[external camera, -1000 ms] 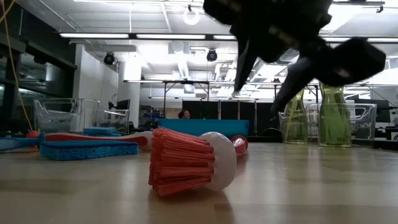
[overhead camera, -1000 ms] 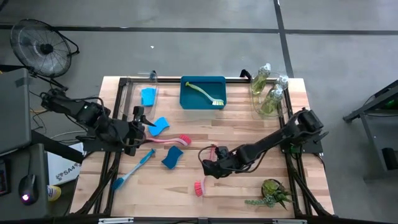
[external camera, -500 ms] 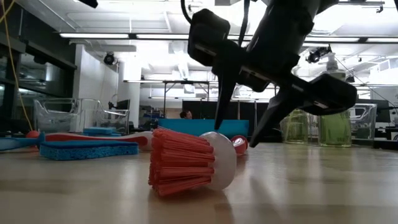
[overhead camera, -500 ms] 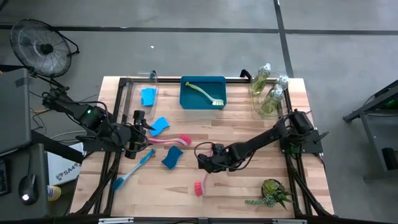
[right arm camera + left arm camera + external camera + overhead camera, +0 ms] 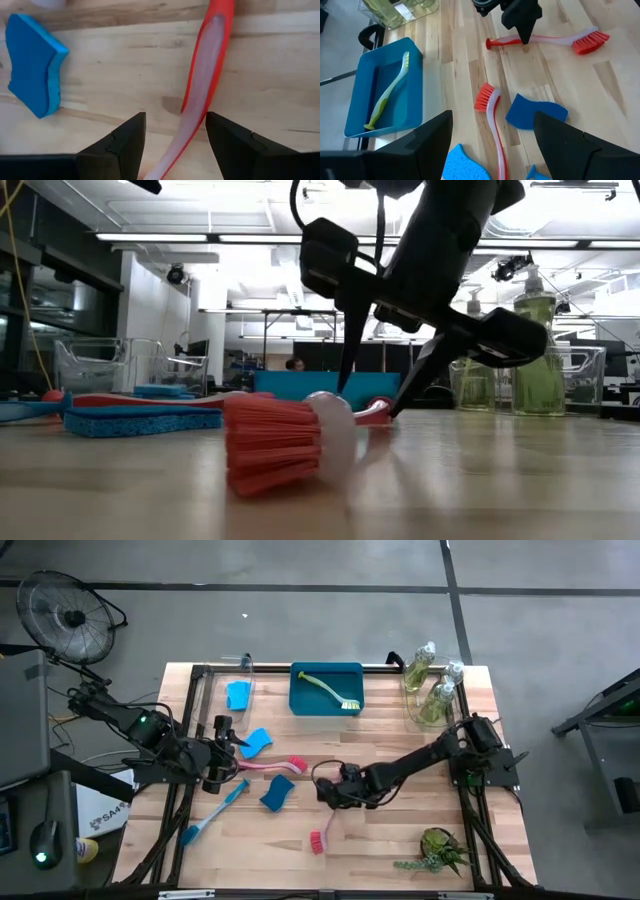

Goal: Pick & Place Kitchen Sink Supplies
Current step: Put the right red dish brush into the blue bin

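A pink-red dish brush (image 5: 325,815) lies flat on the table, bristle head (image 5: 275,445) toward the near edge. My right gripper (image 5: 325,790) is open, low over its handle (image 5: 200,110), one finger on each side, tips pointing down. My left gripper (image 5: 228,735) is open and hovers at the table's left, near a blue sponge (image 5: 257,742) and a second pink-red brush (image 5: 270,766). A blue brush (image 5: 215,812) and one more blue sponge (image 5: 277,793) (image 5: 238,695) lie on the wood; a third sponge is in a clear bin at the far left. A yellow-green brush (image 5: 330,690) lies in the blue tray (image 5: 300,700). My right gripper's fingers (image 5: 120,145) stand on either side of the pink-red brush's handle (image 5: 192,120), toward its free end, coming from above and lying across it. Whether a fingertip touches the handle I cannot tell. The brush lies flat on the table.
Clear bottles of yellow-green liquid (image 5: 430,685) stand in a clear bin at the far right corner. A small spiky green plant (image 5: 440,850) sits near the near right corner. A dark frame runs along the table's edges. Bare wood lies right of the right arm.
My right gripper has moved down and toward the table's left and far edges, and its open fingers now stand on either side of the pink-red brush's handle. The brush's bristle head has shifted a little on the table.
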{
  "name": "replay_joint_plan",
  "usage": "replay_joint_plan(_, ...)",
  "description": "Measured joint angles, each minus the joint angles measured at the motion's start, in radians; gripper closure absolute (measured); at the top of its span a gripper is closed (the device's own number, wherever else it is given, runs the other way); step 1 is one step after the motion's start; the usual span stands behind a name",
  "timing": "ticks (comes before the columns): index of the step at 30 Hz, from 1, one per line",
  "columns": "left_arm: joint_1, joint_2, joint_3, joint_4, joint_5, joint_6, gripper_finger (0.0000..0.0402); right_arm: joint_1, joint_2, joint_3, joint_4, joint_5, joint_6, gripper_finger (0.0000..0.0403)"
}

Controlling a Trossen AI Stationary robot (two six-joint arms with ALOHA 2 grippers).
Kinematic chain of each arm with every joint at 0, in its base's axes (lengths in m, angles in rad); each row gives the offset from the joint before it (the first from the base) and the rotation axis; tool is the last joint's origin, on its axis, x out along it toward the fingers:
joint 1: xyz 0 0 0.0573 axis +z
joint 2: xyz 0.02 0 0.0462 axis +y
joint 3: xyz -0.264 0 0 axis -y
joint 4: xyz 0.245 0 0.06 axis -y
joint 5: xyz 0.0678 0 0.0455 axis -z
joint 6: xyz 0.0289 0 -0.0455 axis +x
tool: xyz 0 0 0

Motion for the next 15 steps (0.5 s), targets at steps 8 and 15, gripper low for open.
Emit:
replay_joint_plan(8,0.0,0.0,0.0,0.0,-0.001,0.002,0.0131,-0.019,0.0,0.0,-0.059,0.007,0.0,0.0201)
replay_joint_plan(15,0.0,0.0,0.0,0.0,-0.002,0.002,0.0131,-0.041,0.016,0.001,-0.04,0.015,-0.019,0.0201)
